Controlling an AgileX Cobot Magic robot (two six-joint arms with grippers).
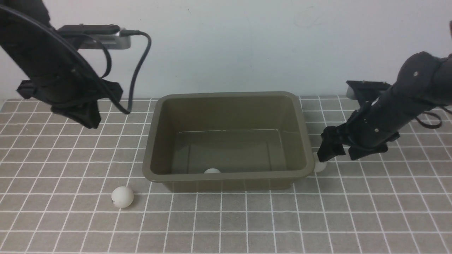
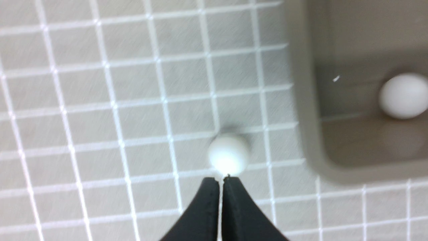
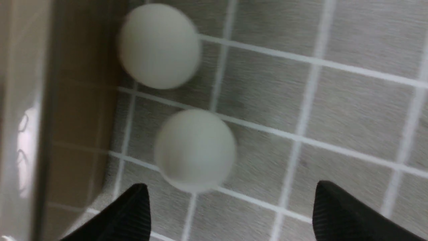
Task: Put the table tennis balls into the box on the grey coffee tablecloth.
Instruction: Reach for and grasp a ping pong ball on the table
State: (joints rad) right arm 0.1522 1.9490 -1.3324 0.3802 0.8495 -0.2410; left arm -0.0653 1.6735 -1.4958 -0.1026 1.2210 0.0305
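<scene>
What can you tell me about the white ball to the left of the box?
The small matte white ball is round and looks like smooth plastic, with a dark mark low on one side. It rests on the grey-brown cloth with white grid lines, near the olive-brown plastic bin's front left corner but apart from it. No hand grips it.

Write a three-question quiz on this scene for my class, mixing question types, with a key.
1. True or false: the left gripper is shut.
2. Multiple choice: how many balls show beside the right side of the box, on the tablecloth? A) none B) two C) five
3. Fill in: the right gripper stands ____, holding nothing.

Key: 1 true; 2 B; 3 open
</scene>
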